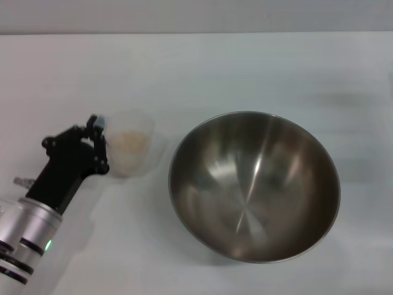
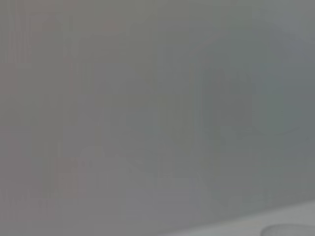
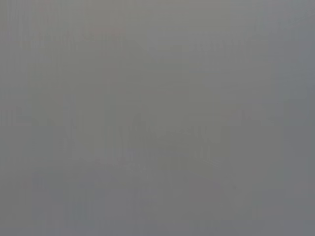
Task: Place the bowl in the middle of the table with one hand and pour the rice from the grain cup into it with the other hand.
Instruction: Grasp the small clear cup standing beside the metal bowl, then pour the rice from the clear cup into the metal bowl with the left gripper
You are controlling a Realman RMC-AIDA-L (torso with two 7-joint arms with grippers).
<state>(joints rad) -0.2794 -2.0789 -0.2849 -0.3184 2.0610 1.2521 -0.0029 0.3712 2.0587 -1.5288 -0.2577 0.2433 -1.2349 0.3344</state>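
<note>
Left gripper (image 1: 98, 140), fingers clamped on the grain cup (image 1: 132, 150) of rice (image 1: 128, 146), holds it just beside the bowl (image 1: 255, 184) on the surface (image 1: 245, 67).

The left arm (image 1: 31, 230) comes up from the low left corner, silver with black rings and a small green light. Its black left gripper (image 1: 98, 144) points up and right, its fingers closed on the grain cup (image 1: 130, 150).

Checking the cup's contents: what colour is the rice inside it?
Pale whitish-beige rice, seen through the clear grain cup; head view shows it best.
</note>
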